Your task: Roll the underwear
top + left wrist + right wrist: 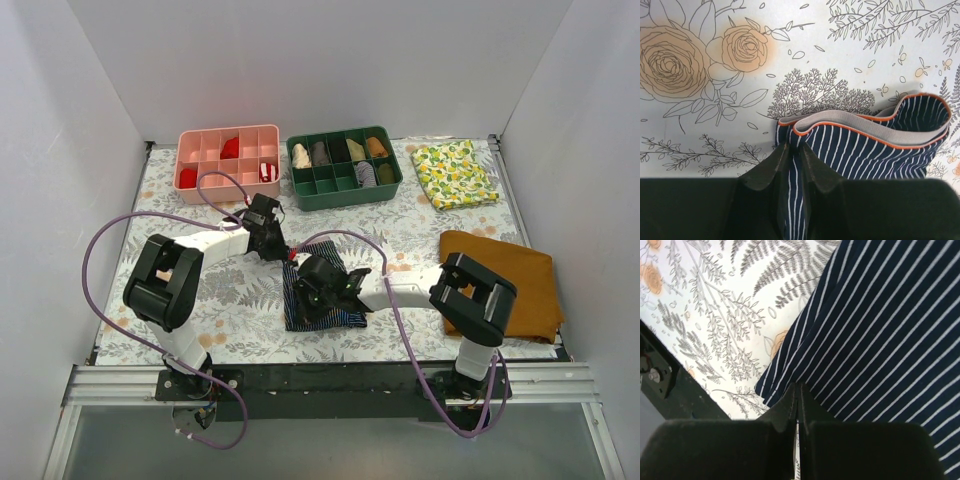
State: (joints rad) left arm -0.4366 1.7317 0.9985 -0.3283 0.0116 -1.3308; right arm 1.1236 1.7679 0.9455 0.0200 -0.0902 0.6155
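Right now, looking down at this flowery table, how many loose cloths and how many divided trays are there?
Loose cloths: 3 (striped underwear, mustard-brown cloth, lemon-print cloth)
Divided trays: 2 (pink tray, green tray)
Total: 5

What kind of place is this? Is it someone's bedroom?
Probably a robot test booth, not a bedroom: plain white walls box in a flower-patterned table, and two black-and-white robot arms are bolted to its metal rail.
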